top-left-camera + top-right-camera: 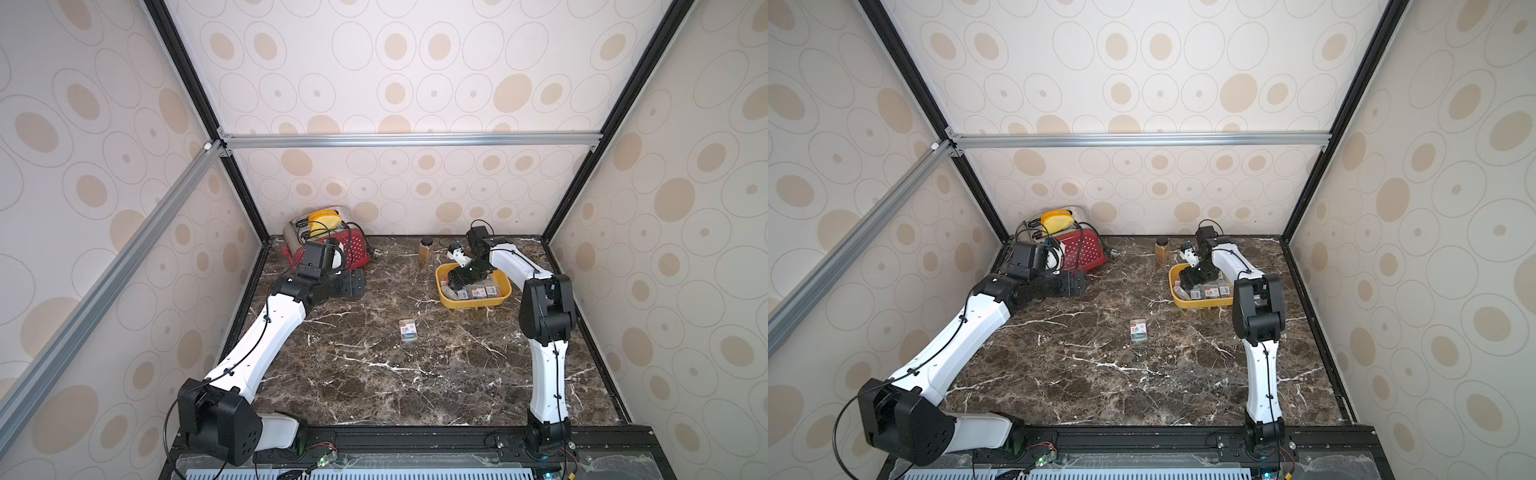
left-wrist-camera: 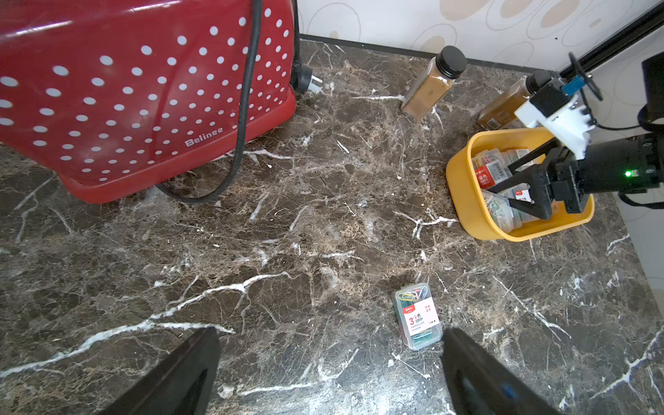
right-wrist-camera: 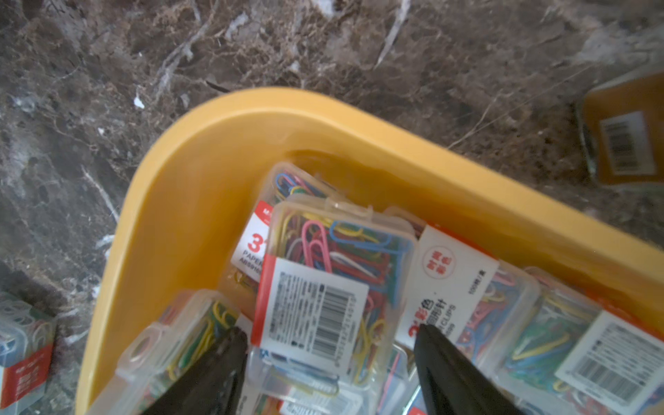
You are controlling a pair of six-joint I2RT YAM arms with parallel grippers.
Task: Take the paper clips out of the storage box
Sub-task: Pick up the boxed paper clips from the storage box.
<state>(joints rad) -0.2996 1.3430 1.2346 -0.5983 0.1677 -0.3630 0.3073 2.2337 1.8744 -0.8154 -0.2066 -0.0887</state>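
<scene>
The yellow storage box [image 1: 473, 305] [image 1: 1200, 305] [image 2: 463, 201] [image 3: 201, 172] stands at the back right and holds several clear cases of paper clips [image 1: 478, 292]. My right gripper [image 1: 451, 286] [image 1: 1185, 284] [image 2: 513, 187] [image 3: 328, 334] reaches down into it. Its fingers [image 3: 222, 359] flank one tilted case [image 3: 323, 287] closely, but whether they clamp it does not show. One more clip case [image 1: 407, 329] [image 1: 1138, 330] [image 2: 418, 316] [image 3: 21, 345] lies flat on the marble mid-table. My left gripper [image 1: 353, 284] [image 1: 1073, 284] [image 2: 330, 373] hovers open at the back left, holding nothing.
A red dotted toaster [image 1: 353, 249] [image 1: 1084, 249] [image 2: 143, 100] with a black cord [image 2: 244, 107] fills the back left corner. Two brown black-capped bottles [image 2: 431, 86] [image 2: 506, 104] stand behind the box by the back wall. Patterned walls close three sides.
</scene>
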